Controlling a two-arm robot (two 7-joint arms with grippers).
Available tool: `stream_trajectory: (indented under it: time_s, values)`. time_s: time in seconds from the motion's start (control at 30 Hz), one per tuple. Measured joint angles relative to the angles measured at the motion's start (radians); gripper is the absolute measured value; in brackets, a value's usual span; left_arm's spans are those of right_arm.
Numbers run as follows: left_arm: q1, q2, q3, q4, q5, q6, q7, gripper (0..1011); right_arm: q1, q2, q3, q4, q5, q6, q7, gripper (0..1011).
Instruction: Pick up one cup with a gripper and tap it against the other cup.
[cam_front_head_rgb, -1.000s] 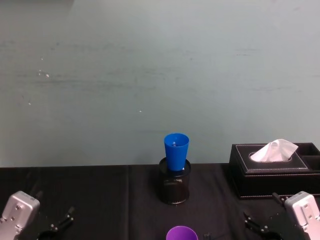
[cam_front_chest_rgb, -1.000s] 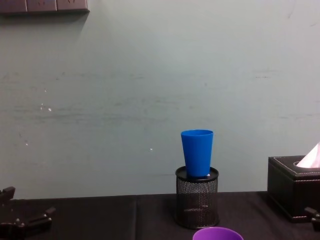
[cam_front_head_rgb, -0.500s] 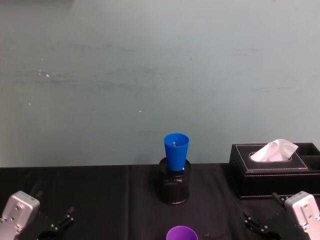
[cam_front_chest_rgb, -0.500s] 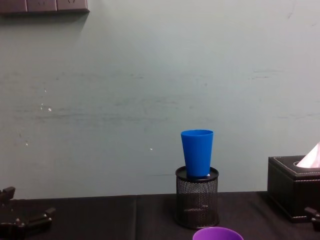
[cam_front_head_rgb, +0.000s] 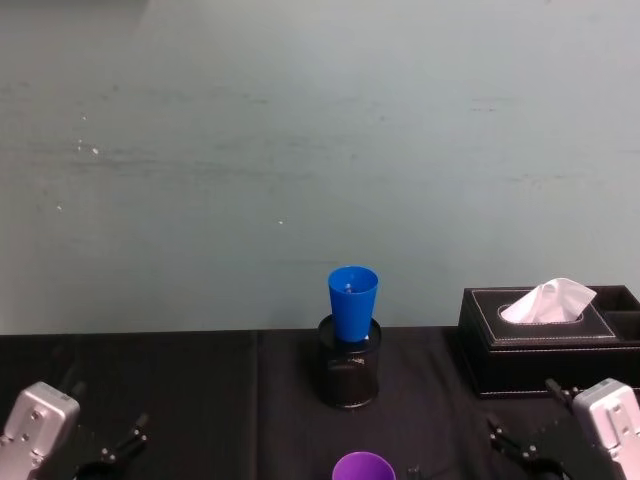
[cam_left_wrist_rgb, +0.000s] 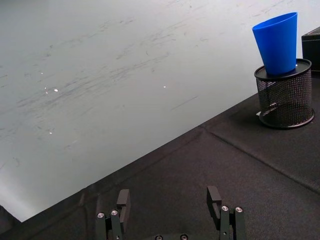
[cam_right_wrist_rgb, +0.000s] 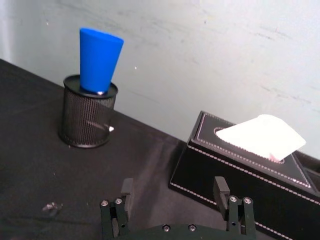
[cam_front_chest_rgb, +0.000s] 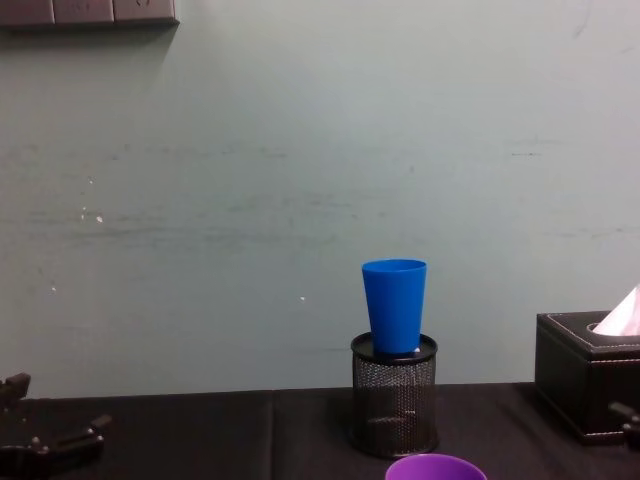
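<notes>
Jaws of the left gripper (cam_left_wrist_rgb: 168, 200): apart, holding nothing, low over the near left corner of the desk (cam_front_head_rgb: 200, 380).
Jaws of the right gripper (cam_right_wrist_rgb: 173, 192): apart, holding nothing, low over the near right corner, just in front of the tissue box (cam_front_head_rgb: 545, 350).
Wall (cam_front_head_rgb: 300, 150): pale green, scuffed and scratched, rising straight behind the far edge of the desk.
Desk: covered in black cloth, with a seam running from the far edge toward the near edge, left of the middle.
Tissue box: black with white stitching, at the far right corner. A white tissue (cam_front_head_rgb: 548, 300) stands out of its top slot.
Pen holder (cam_front_head_rgb: 349, 375): black mesh, round, upside down near the middle of the far edge, well apart from the tissue box.
Purple cup (cam_front_head_rgb: 364, 468): upright on the desk toward the near edge, in front of the pen holder and apart from it, between the two grippers. Neither touches it. Its rim and open mouth show in the head and chest views.
Blue cup (cam_front_head_rgb: 352, 300): upright, mouth up, its narrow base resting on top of the pen holder so that all of it stands above the mesh. It is farther back than the purple cup and apart from it.
</notes>
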Motion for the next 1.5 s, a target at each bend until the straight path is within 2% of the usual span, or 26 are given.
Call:
stream_trajectory:
  time_s: [0.23, 0.37, 0.43, 0.53, 0.57, 0.6, 0.67, 0.7, 0.83, 1.0, 1.17, 1.5]
  values:
    - [0.0, 0.0, 0.0, 0.0, 0.0, 0.0, 0.0, 1000, -0.028, 0.005, 0.038, -0.045, 0.02, -0.024, 0.03, 1003]
    - [0.0, 0.0, 0.0, 0.0, 0.0, 0.0, 0.0, 1000, -0.052, 0.014, 0.064, -0.078, 0.052, -0.036, 0.06, 1003]
    - [0.0, 0.0, 0.0, 0.0, 0.0, 0.0, 0.0, 1000, -0.068, 0.021, 0.081, -0.095, 0.082, -0.042, 0.086, 1003]
    - [0.0, 0.0, 0.0, 0.0, 0.0, 0.0, 0.0, 1000, -0.09, 0.034, 0.104, -0.114, 0.141, -0.059, 0.153, 1003]
    - [0.0, 0.0, 0.0, 0.0, 0.0, 0.0, 0.0, 1000, -0.09, 0.034, 0.104, -0.114, 0.141, -0.059, 0.153, 1003]
    - [0.0, 0.0, 0.0, 0.0, 0.0, 0.0, 0.0, 1000, -0.1, 0.041, 0.114, -0.122, 0.173, -0.065, 0.192, 1003]
    - [0.0, 0.0, 0.0, 0.0, 0.0, 0.0, 0.0, 1000, -0.107, 0.049, 0.12, -0.128, 0.2, -0.068, 0.228, 1003]
    - [0.0, 0.0, 0.0, 0.0, 0.0, 0.0, 0.0, 1000, -0.115, 0.057, 0.125, -0.133, 0.23, -0.069, 0.269, 1003]
    - [0.0, 0.0, 0.0, 0.0, 0.0, 0.0, 0.0, 1000, -0.126, 0.076, 0.132, -0.142, 0.299, -0.06, 0.374, 1003]
    - [0.0, 0.0, 0.0, 0.0, 0.0, 0.0, 0.0, 1000, -0.12, 0.091, 0.122, -0.14, 0.343, -0.041, 0.492, 1003]
    - [0.0, 0.0, 0.0, 0.0, 0.0, 0.0, 0.0, 1000, -0.08, 0.09, 0.076, -0.113, 0.356, 0.005, 0.621, 1003]
    - [0.0, 0.0, 0.0, 0.0, 0.0, 0.0, 0.0, 1000, -0.009, 0.052, 0.01, -0.052, 0.323, 0.06, 0.712, 1003]
